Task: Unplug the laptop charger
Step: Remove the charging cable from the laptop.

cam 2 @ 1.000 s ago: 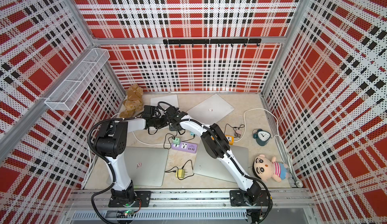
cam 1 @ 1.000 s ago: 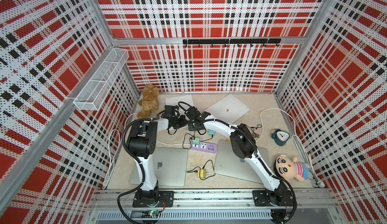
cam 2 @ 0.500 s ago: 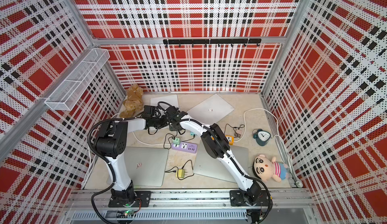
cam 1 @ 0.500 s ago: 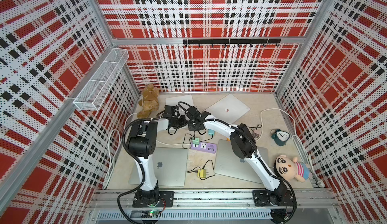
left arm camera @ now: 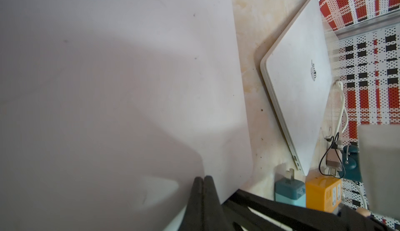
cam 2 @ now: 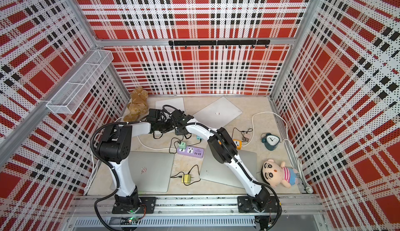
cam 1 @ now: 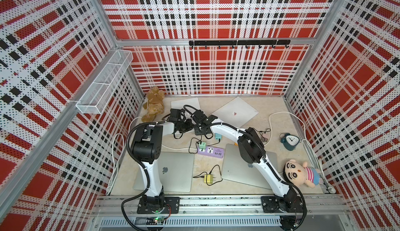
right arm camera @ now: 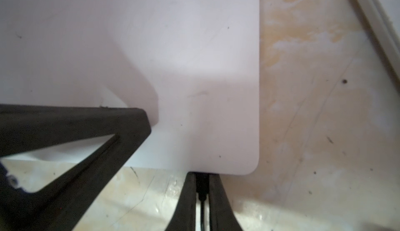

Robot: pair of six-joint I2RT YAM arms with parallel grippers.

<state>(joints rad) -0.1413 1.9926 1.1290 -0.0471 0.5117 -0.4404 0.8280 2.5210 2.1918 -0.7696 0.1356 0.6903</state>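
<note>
A closed white laptop (right arm camera: 151, 46) lies at the back of the table (cam 1: 186, 103). A black charger plug (right arm camera: 202, 186) meets the laptop's near edge by its corner, and a thin black cable trails back from it. My right gripper (right arm camera: 202, 175) is shut on this plug, one finger on each side of it. My left gripper (left arm camera: 203, 179) is shut with nothing between its fingers, and its tips rest over the laptop's lid (left arm camera: 108, 67) close to the same corner. In both top views the two wrists crowd over the laptop's front edge and hide the plug.
Another closed laptop (cam 1: 234, 114) lies to the right, and two more (cam 1: 175, 171) (cam 1: 244, 169) lie near the front. A purple power strip (cam 1: 211, 152), a yellow charger (cam 1: 208, 179), a teal adapter (left arm camera: 289, 192) and an orange adapter (left arm camera: 322, 194) sit between them. A clock (cam 1: 290, 141), a doll (cam 1: 302, 173) and a brown plush (cam 1: 153, 106) stand at the sides.
</note>
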